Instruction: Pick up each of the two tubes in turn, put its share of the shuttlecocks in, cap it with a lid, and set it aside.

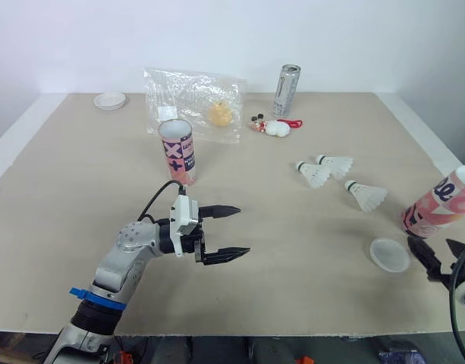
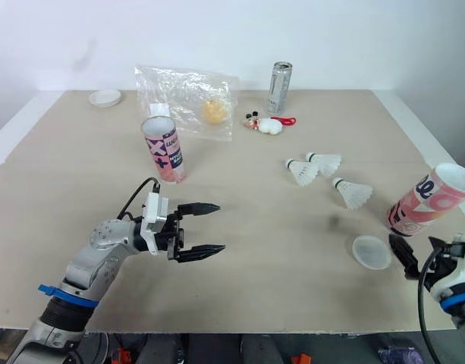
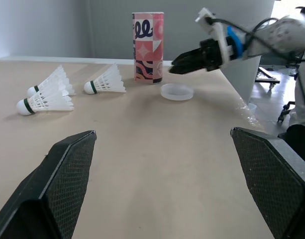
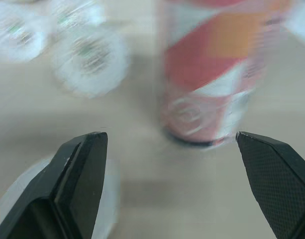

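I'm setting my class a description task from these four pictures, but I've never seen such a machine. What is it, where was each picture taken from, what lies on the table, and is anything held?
This is a humanoid robot with two arms, each ending in a black two-fingered gripper. Two pictures come from cameras in its head, looking down at the table; the other two from cameras on its wrists, looking along the fingers. The left gripper hovers open, holding nothing. The right gripper is also open, facing a pink tube without gripping it; a clear lid lies beside that tube. Three shuttlecocks lie nearby. A second tube stands further left, near a plastic bag, a drink can, a small toy and a second lid.
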You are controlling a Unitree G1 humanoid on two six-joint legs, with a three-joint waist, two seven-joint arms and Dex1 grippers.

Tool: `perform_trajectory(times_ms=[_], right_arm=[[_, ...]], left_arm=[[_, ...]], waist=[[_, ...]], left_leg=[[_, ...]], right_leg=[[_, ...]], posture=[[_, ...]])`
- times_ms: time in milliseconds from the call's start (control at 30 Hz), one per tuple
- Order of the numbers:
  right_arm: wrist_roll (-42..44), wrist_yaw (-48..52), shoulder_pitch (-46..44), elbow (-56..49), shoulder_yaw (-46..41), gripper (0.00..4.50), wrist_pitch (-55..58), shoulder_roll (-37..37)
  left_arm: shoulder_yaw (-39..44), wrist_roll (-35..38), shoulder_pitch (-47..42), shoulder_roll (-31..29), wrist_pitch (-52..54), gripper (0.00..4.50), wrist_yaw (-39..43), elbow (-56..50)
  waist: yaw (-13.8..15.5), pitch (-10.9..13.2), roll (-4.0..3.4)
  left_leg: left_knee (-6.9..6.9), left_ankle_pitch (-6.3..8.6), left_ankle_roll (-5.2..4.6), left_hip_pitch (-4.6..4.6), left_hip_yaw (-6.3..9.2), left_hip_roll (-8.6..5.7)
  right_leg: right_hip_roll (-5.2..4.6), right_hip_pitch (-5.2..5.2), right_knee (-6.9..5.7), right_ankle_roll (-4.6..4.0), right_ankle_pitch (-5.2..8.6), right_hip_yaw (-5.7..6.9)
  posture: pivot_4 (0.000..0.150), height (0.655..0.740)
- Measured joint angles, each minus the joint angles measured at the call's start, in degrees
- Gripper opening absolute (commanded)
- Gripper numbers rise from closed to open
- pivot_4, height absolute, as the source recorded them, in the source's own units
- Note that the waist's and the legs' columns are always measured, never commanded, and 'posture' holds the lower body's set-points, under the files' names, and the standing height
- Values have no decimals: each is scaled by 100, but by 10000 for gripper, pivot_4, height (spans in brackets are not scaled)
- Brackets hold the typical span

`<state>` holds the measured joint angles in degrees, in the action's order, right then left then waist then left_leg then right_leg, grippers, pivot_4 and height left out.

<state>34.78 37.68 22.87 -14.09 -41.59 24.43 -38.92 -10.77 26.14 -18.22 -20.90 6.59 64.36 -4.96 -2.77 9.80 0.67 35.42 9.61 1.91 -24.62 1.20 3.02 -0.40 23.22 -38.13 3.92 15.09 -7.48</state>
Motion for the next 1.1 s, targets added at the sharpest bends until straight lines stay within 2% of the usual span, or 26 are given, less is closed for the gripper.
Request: perform_trajectory(times_ms=[200, 433, 567, 833, 1100], right_arm=[[134, 1092, -33, -440, 179, 44132, -424, -203], [29, 1598, -1204, -682, 1641, 44132, -688, -242], [-193, 2122, -2161, -536, 2733, 44132, -844, -260], [-436, 3128, -3911, 681, 4190, 44132, -1170, 257], [-1045, 3294, -5322, 2180, 4816, 44132, -1515, 1007]], left_arm=[[29, -111, -33, 98, -87, 45000, -170, 165], [130, -365, 2, 178, -286, 45000, -640, 220], [290, -677, 116, 165, -123, 45000, -1356, 203], [677, -1235, 562, 271, 263, 45000, -2899, -75], [1193, -1670, 861, 553, 729, 45000, -4372, -252]], waist=[[-24, 4, 10], [-5, 10, 19], [-12, 12, 21], [7, 22, 41], [12, 27, 48]], left_leg=[[8, 0, 0, 4, 0, 0], [6, -2, 0, -2, 13, -4], [6, 0, 3, -6, 12, -7], [6, 0, 3, -8, 27, -7], [6, -4, 9, -9, 39, -6]], right_leg=[[1, -2, 0, -5, -7, 0], [6, -1, 0, -4, -6, 1], [5, 1, 3, 5, -3, -4], [7, -2, 3, 30, -19, 5], [12, -3, 1, 25, -27, 18]], posture=[[1500, 7400], [1500, 7400], [1500, 7400], [1500, 7400], [1500, 7400]])
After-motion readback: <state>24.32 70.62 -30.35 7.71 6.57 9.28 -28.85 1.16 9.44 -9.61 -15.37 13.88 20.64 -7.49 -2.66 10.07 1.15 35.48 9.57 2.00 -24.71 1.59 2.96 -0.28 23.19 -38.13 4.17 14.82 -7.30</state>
